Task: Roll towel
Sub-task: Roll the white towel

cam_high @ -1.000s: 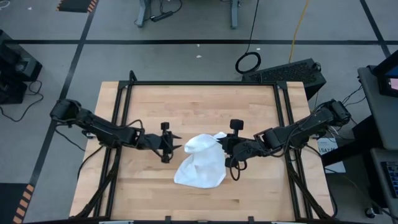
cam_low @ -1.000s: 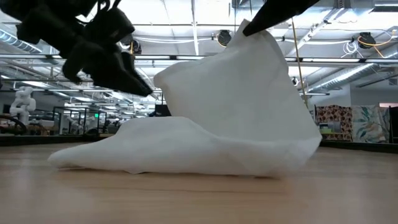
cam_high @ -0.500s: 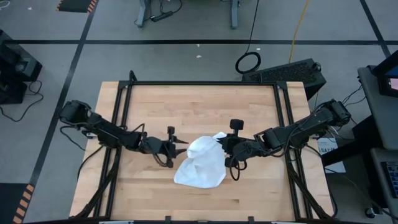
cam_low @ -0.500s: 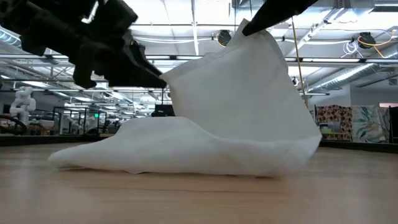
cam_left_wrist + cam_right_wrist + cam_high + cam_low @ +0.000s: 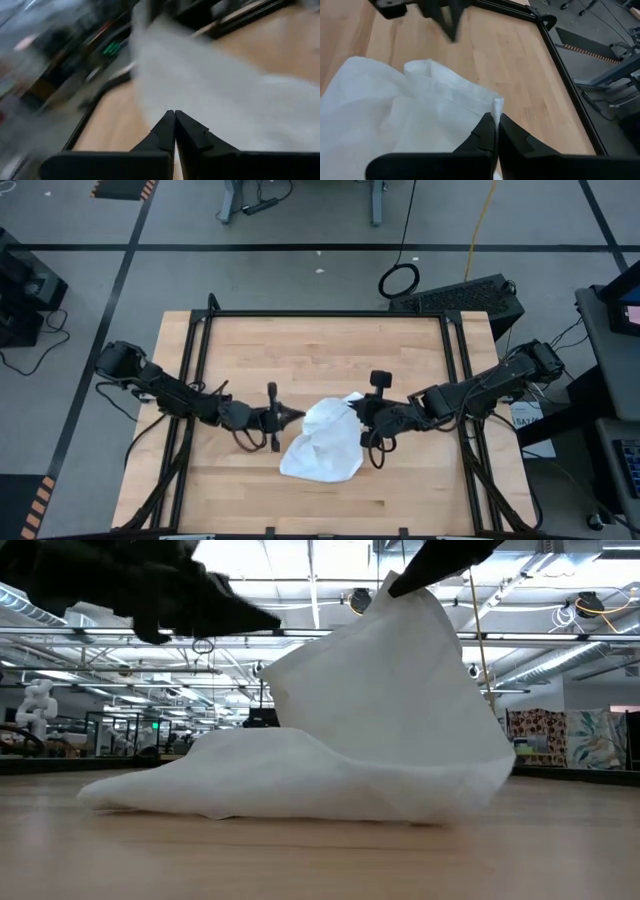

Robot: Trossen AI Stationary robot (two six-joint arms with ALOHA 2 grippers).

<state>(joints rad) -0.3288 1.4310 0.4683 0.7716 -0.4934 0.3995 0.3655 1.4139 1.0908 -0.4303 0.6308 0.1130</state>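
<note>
R end effector (image 5: 356, 408) pinches a corner of the towel (image 5: 325, 442) and holds it up off the table (image 5: 300, 350); the rest drapes below and toward the table's front edge. L end effector (image 5: 296, 416), fingers pressed together, sits just beside the towel's raised left edge, towel straight ahead of it. Can't tell if L actually caught cloth: wrist view smeared, contact point hidden.

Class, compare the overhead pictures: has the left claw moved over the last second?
Yes. The left claw has moved rightward along the wooden table, closing on the towel and shutting at its raised edge.
</note>
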